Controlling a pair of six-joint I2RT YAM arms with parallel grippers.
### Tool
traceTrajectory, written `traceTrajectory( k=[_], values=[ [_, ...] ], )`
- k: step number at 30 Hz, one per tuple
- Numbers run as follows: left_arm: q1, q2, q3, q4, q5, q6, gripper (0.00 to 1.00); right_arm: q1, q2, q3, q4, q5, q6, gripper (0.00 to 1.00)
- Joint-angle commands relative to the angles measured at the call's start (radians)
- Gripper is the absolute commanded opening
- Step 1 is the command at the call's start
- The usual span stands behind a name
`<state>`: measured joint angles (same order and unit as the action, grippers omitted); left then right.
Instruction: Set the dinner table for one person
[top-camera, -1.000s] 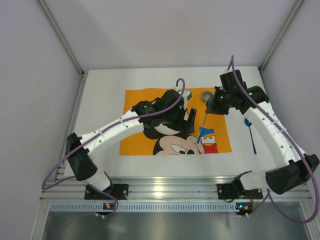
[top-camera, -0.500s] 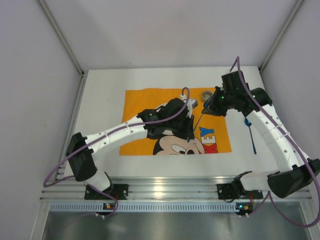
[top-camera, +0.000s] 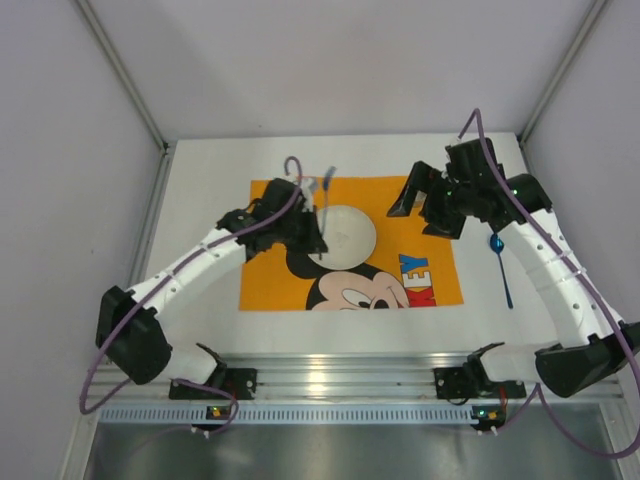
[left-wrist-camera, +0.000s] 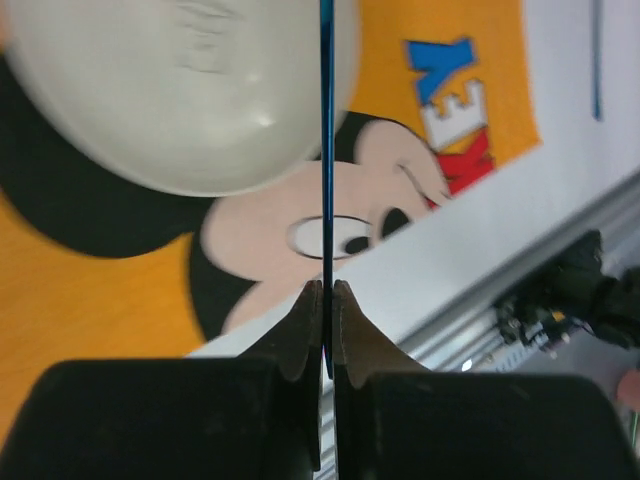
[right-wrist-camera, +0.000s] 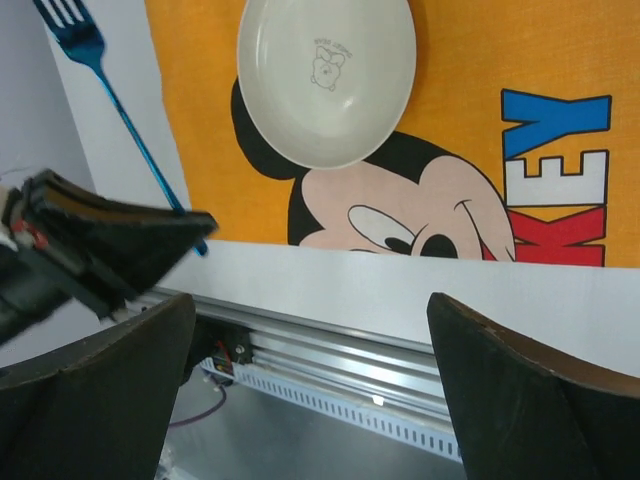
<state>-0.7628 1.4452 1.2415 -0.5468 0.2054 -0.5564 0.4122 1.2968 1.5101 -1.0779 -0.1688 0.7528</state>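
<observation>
My left gripper (top-camera: 316, 240) is shut on the handle of a thin blue fork (top-camera: 326, 195), which it holds above the left edge of the plate. In the left wrist view the fork (left-wrist-camera: 326, 150) runs straight out from the closed left gripper (left-wrist-camera: 327, 285). A round white plate (top-camera: 348, 235) lies on the orange Mickey Mouse cloth (top-camera: 270, 285) on the white dinner table (top-camera: 205, 250). My right gripper (top-camera: 422, 208) hangs open and empty to the right of the plate. The right wrist view shows the right gripper (right-wrist-camera: 311, 300) open wide, the plate (right-wrist-camera: 325, 75) and the fork (right-wrist-camera: 110, 100).
A blue spoon (top-camera: 500, 265) lies on the table to the right of the cloth, under the right arm. White walls enclose the table on three sides. A metal rail (top-camera: 330, 380) runs along the near edge.
The fork passed from the right gripper to the left. The left gripper shut on it and swung left and back, uncovering the plate. The right gripper opened.
</observation>
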Motion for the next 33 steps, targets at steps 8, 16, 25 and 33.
traceTrajectory(
  k=[8,16,25,33],
  values=[
    [0.681,0.116,-0.194,-0.016,0.576,0.226,0.00,-0.036,-0.142,-0.092,-0.053,-0.020,-0.075,1.00],
    [0.703,0.273,-0.152,-0.004,0.655,0.273,0.00,-0.038,-0.200,-0.168,-0.054,-0.017,-0.082,1.00],
    [0.704,0.340,-0.198,-0.067,0.439,0.280,0.15,-0.058,-0.183,-0.134,-0.100,0.044,-0.156,1.00],
    [0.704,0.342,-0.178,-0.094,0.340,0.289,0.53,-0.088,-0.131,-0.105,-0.129,0.089,-0.224,1.00]
  ],
)
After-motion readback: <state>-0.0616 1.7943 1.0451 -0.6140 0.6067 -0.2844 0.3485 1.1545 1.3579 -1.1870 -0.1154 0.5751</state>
